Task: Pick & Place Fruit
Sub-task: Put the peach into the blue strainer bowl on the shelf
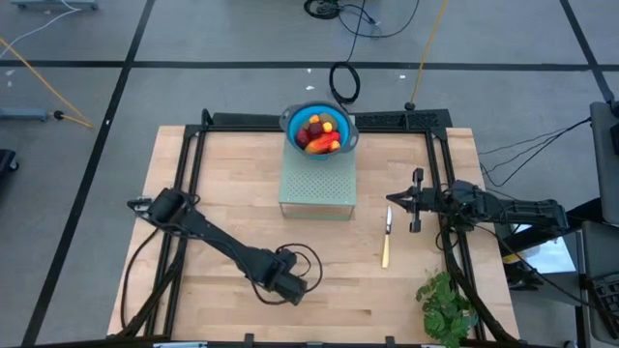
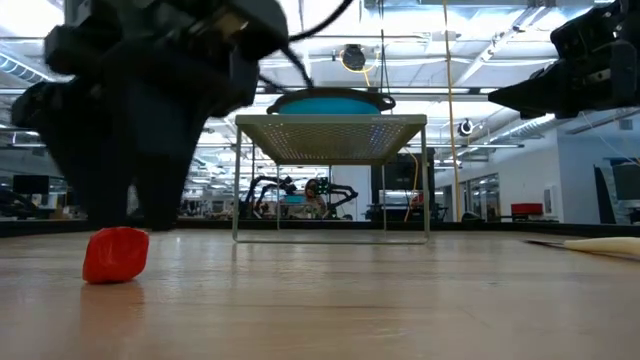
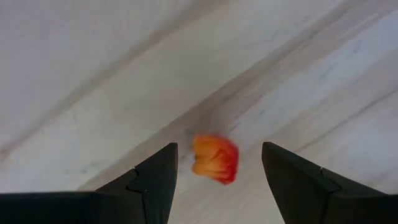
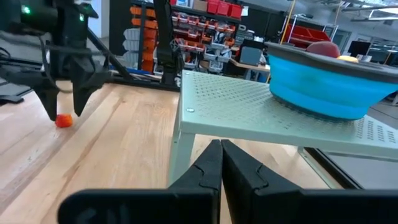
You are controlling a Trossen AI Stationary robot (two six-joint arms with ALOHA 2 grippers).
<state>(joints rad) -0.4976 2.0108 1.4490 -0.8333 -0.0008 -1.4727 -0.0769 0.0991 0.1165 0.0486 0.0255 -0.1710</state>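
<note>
The left arm reaches diagonally toward the lower centre of the high view. Its left gripper (image 3: 217,180) points down, jaws apart, straddling a small orange-red fruit (image 3: 215,158) that lies on the wooden table (image 1: 232,203), untouched. The right gripper (image 4: 221,163) hovers at right centre, jaws shut and empty, near the knife (image 1: 387,237). Remaining fruit fills the blue bowl (image 1: 293,118) on the perforated metal stand (image 1: 317,188). No legible writing.
</note>
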